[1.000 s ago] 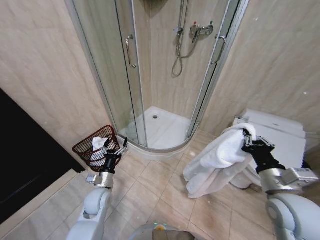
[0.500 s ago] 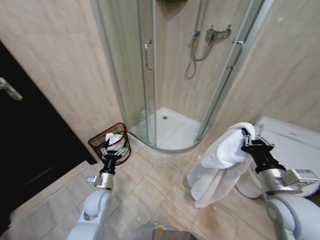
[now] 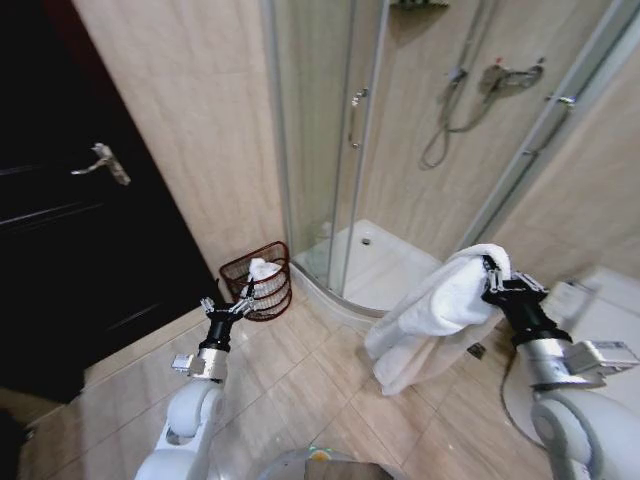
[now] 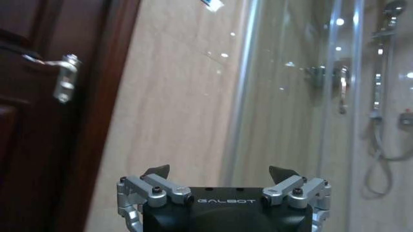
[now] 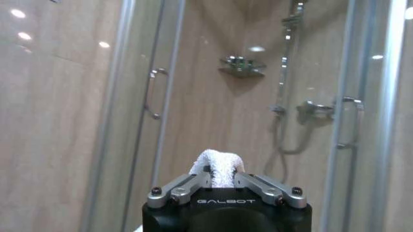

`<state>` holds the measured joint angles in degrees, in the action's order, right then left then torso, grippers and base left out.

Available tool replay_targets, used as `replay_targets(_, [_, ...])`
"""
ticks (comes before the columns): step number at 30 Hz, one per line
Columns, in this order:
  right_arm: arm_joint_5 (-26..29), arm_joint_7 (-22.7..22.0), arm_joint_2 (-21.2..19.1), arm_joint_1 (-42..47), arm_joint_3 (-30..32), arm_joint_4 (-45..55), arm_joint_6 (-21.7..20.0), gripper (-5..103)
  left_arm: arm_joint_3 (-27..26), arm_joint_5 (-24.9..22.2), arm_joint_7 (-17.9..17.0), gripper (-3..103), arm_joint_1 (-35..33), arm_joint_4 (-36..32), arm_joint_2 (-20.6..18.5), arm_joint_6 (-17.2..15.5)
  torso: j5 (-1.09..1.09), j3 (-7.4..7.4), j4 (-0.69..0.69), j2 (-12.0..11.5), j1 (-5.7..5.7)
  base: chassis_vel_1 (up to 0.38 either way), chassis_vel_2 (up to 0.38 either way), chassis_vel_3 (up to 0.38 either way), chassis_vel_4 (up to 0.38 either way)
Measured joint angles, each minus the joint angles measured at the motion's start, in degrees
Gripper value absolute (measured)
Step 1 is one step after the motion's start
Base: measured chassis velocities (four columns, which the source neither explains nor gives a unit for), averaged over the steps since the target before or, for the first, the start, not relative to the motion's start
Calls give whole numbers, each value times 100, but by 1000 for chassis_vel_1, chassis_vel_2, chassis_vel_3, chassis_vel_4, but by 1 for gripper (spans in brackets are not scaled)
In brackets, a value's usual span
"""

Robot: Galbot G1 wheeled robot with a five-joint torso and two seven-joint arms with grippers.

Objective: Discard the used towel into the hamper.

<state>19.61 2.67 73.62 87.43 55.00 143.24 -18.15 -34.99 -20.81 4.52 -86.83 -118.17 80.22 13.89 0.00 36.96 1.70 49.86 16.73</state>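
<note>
The hamper (image 3: 258,281), a small dark reddish-brown wire basket, stands on the floor against the wall beside the shower, with something white inside it. My right gripper (image 3: 494,275) is raised at the right and shut on the used towel (image 3: 430,315), a large white one that hangs down in folds. In the right wrist view the towel (image 5: 218,163) bulges between the closed fingers of the right gripper (image 5: 219,173). My left gripper (image 3: 226,308) is held open and empty just short of the hamper. The left wrist view shows the left gripper (image 4: 219,171) with its fingers spread.
A dark wooden door (image 3: 70,250) with a metal handle (image 3: 104,160) fills the left. The glass corner shower (image 3: 345,150) with its white tray (image 3: 385,270) stands to the right of the hamper. A white fixture (image 3: 610,320) sits at the far right. Beige floor tiles (image 3: 300,390) lie open ahead.
The whole picture has shifted right, so the camera has turned left: the door has come into view and the hamper sits nearer the centre. Both arms keep their pose, towel still held.
</note>
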Motion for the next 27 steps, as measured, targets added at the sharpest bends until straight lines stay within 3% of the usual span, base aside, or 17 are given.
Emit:
replay_targets(6, [45,14,6,-17,6,0,41,2,2,25,0,100,2,0,12,0,-1,72,5,121,51,81,97,105,106])
replay_targets(27, [106,41,-21,-43,73,0,133,2,10,81,-34,100,0,33,32,29,-1,396,4,704,309,70,80,76,67])
